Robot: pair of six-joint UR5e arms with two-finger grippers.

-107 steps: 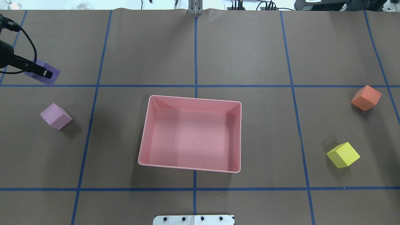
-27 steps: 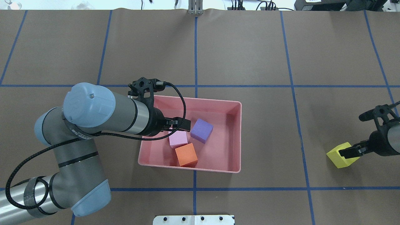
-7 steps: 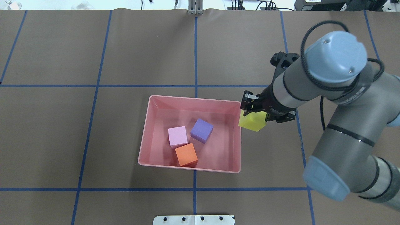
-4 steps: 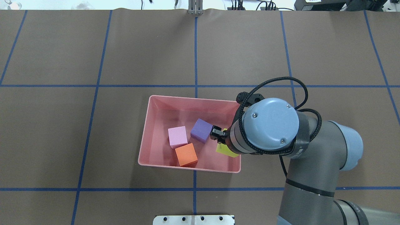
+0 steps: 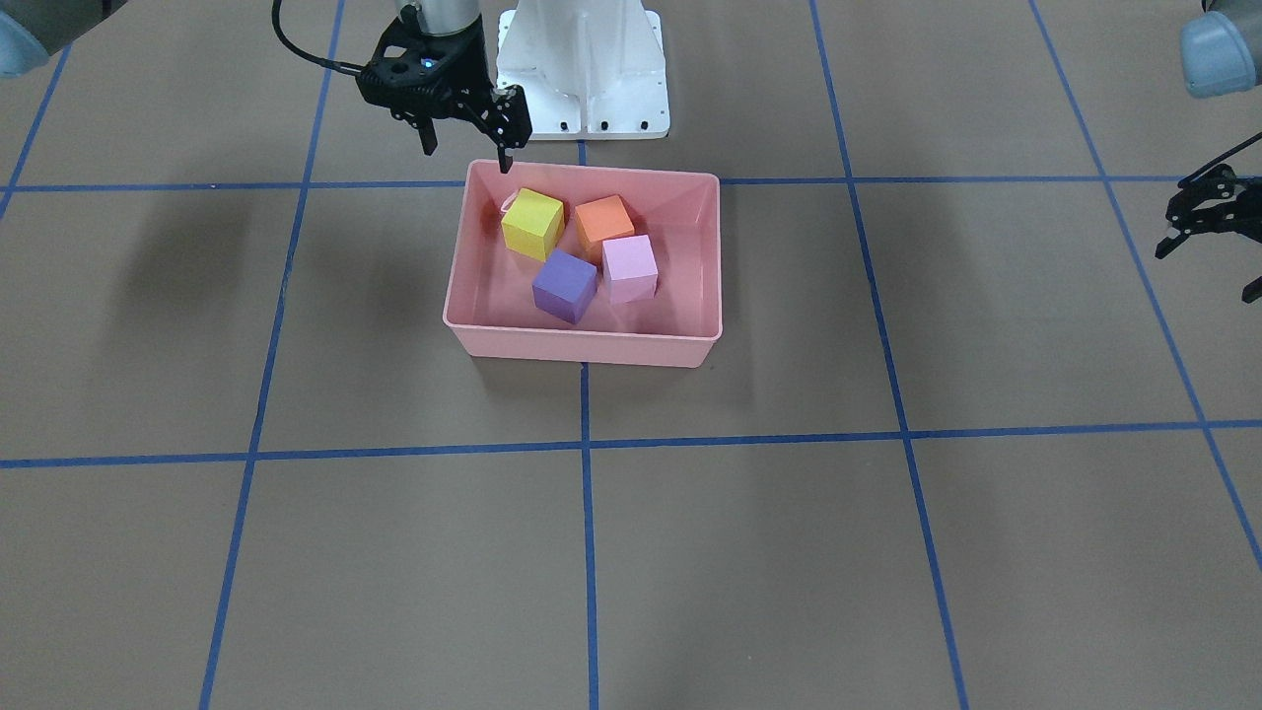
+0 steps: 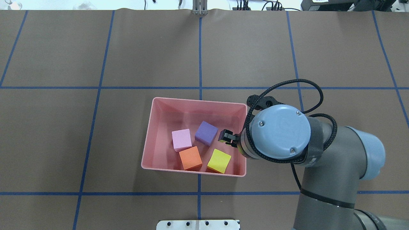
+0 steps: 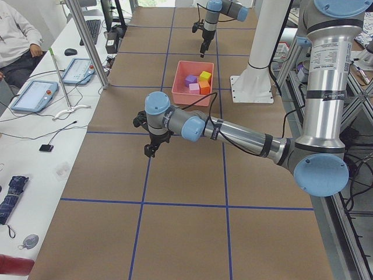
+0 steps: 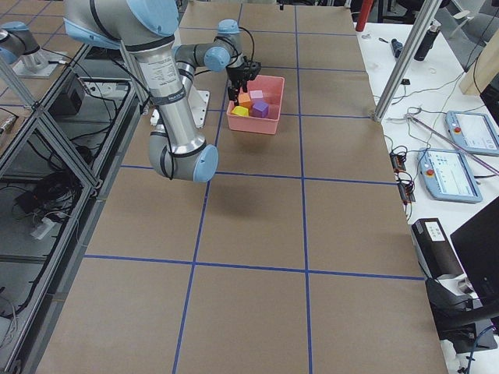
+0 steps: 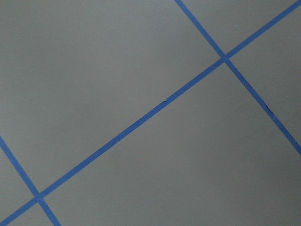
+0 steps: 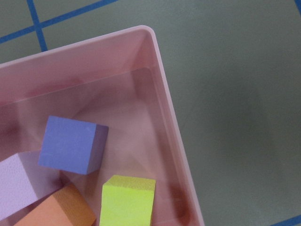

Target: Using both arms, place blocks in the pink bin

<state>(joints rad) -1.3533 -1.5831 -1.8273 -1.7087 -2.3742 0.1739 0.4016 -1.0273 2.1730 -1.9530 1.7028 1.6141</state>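
Since all four blocks were lying inside the pink bin point(image 6: 191, 107), which sat about midway between the left and right ends of the tabletop and a bit closer to the robot's edge, I'd say the only step in hand was getting the right arm out cleanly. The yellow block point(image 6: 219, 161) lay by the bin's robot-side wall, toward its right corner. It was just beside the orange block point(image 6: 190, 158), with the light pink block point(image 6: 181, 140) and the purple block point(image 6: 206, 133) further toward the far edge. The right gripper point(image 5: 468, 156) hung above the bin's right side with its fingers spread wide and nothing between them. The left gripper point(image 5: 1208, 237) was way out near the tabletop's left end over bare table, fingers apparently apart too and empty. My take was: go straight up first, and only then swing toward the right end. A sideways pull lower down could catch the thin rim and shove the whole bin, since it looked light and glossy. Fingers should stay open on the way out, no reason to close near the purple block
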